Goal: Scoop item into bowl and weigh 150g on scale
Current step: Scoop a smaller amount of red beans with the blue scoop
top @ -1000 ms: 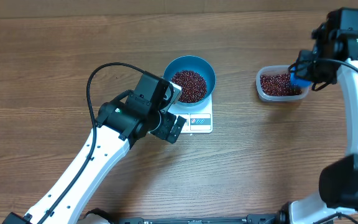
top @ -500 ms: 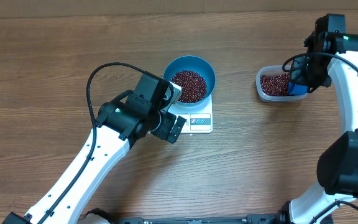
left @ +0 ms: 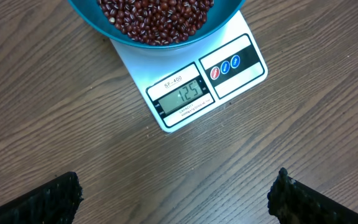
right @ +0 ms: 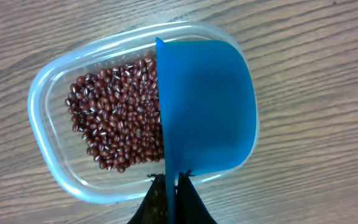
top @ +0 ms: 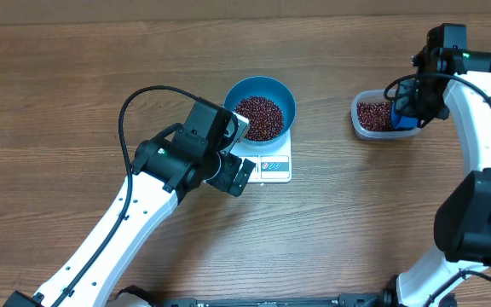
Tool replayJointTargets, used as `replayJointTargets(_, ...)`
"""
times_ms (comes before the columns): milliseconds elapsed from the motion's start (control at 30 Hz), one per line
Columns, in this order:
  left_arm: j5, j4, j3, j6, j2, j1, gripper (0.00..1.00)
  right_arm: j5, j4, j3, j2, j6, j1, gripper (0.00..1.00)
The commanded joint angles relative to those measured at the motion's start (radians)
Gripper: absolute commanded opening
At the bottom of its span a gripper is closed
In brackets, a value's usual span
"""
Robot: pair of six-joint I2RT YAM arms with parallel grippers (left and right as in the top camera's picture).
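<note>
Scale (left: 188,59) (marked SF-400) reads 125 — left gripper (left: 176,196) gapes empty, right gripper (right: 171,199) pinches the blue scoop (right: 207,106).

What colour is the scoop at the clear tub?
Bright blue; the scoop shows best in the right wrist view.

A table (top: 58,102) of medium-brown wood grain fills nearly every view, its grain running left to right from overhead. Along its far edge a paler tan strip (top: 143,7) shows. Light falls evenly, casting only soft shadows.
</note>
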Motion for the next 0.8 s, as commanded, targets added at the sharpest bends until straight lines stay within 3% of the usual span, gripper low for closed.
replayJointTargets(0, -0.003, 0.005, -0.008, 0.019, -0.023, 0.007, 1.00, 0.015, 0.002, -0.005, 0.067, -0.003, 0.008, 0.04)
replayJointTargets(400, -0.003, 0.005, -0.008, 0.019, -0.023, 0.007, 1.00, -0.085, -0.044, -0.004, 0.093, -0.043, 0.118, 0.04)
replayJointTargets(667, -0.003, 0.005, -0.008, 0.019, -0.023, 0.007, 0.99, -0.175, -0.064, -0.002, 0.090, -0.046, 0.080, 0.04)
replayJointTargets(767, -0.003, 0.005, -0.008, 0.019, -0.023, 0.007, 1.00, -0.293, -0.062, -0.002, 0.079, -0.095, 0.035, 0.04)
